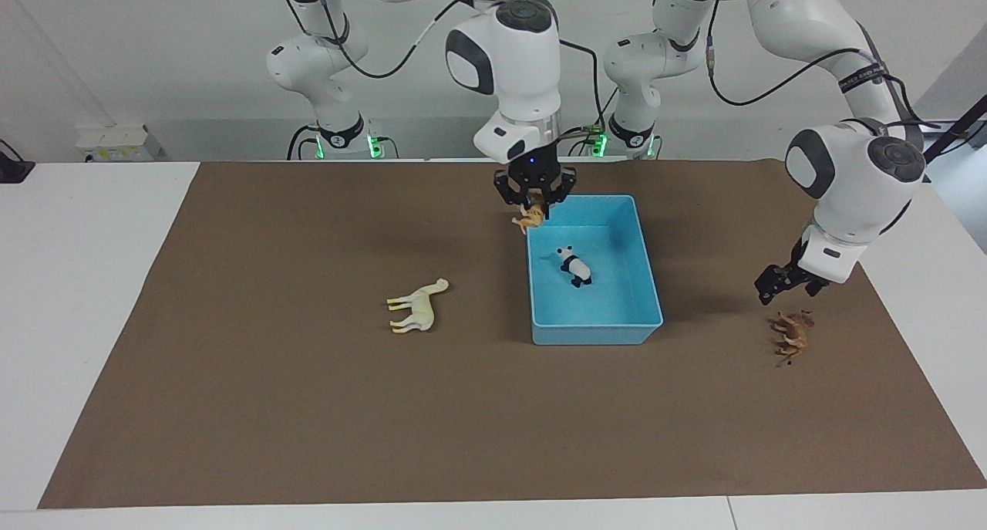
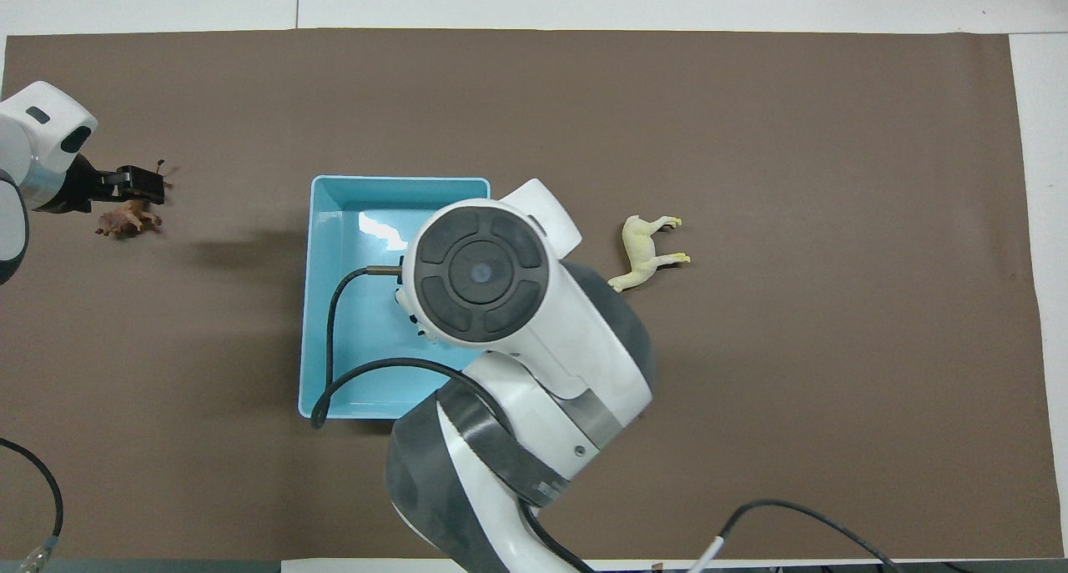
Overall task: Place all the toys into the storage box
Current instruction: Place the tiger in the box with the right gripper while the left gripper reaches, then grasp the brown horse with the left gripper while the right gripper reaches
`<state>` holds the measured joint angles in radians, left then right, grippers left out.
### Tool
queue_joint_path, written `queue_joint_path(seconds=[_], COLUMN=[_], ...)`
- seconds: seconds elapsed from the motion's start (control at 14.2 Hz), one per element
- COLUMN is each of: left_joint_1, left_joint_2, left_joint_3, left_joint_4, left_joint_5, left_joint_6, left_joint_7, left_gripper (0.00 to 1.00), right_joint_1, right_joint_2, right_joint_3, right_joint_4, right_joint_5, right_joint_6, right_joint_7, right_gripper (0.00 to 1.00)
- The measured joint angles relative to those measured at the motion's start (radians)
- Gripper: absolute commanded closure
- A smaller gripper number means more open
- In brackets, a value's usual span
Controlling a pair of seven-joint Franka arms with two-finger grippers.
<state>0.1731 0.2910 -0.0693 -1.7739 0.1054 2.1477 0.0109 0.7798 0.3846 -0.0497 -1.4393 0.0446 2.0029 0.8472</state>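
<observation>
The light blue storage box [image 1: 595, 332] stands mid-table; it also shows in the overhead view [image 2: 327, 223]. The panda [image 1: 574, 268] lies inside it. My right gripper [image 1: 535, 203] is shut on the orange tiger [image 1: 529, 221] and holds it over the middle of the box's side at the right arm's end. The cream horse [image 1: 417, 307] [image 2: 645, 252] lies on its side beside the box, toward the right arm's end. The dark brown animal [image 1: 792, 334] [image 2: 127, 219] lies toward the left arm's end. My left gripper [image 1: 788, 286] [image 2: 140, 184] hangs open just above it, apart from it. The right arm hides the panda and tiger from overhead.
A brown mat [image 1: 308, 437] covers the white table [image 1: 77, 283]. The right arm's wrist [image 2: 484, 273] and cable cover much of the box from overhead.
</observation>
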Motion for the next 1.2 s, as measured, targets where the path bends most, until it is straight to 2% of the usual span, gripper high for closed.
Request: queue_joint_path(seconds=[0.21, 0.28, 0.35, 0.49, 0.85, 0.99, 1.2], left_joint_1=[0.02, 0.028, 0.036, 0.049, 0.055, 0.055, 0.06], left_joint_2=[0.096, 0.119, 0.137, 0.168, 0.208, 0.213, 0.215], left_joint_3=[-0.001, -0.001, -0.001, -0.001, -0.005, -0.006, -0.003], left_joint_4=[0.059, 0.068, 0.072, 0.075, 0.072, 0.059, 0.026], left_joint_5=[0.052, 0.055, 0.056, 0.056, 0.056, 0.056, 0.056], left_joint_6=[0.068, 0.09, 0.108, 0.16, 0.199, 0.213, 0.245], left_joint_7=[0.009, 0.025, 0.049, 0.078, 0.089, 0.091, 0.097], left_gripper=[0.0, 0.0, 0.0, 0.0, 0.0, 0.0, 0.0], right_joint_1=[0.036, 0.041, 0.043, 0.049, 0.032, -0.042, -0.17], right_joint_2=[0.181, 0.22, 0.244, 0.257, 0.226, 0.17, 0.12], right_joint_3=[-0.003, -0.003, -0.003, -0.004, -0.053, -0.068, -0.068], right_joint_4=[0.148, 0.187, 0.215, 0.242, 0.303, 0.312, 0.272], right_joint_5=[0.0, 0.0, 0.0, 0.0, 0.0, -0.003, -0.003], right_joint_6=[0.047, 0.048, 0.046, 0.018, -0.171, -0.227, -0.255], right_joint_7=[0.067, 0.083, 0.101, 0.135, 0.16, 0.124, -0.076], right_gripper=[1.0, 0.04, 0.0, 0.0, 0.0, 0.0, 0.0])
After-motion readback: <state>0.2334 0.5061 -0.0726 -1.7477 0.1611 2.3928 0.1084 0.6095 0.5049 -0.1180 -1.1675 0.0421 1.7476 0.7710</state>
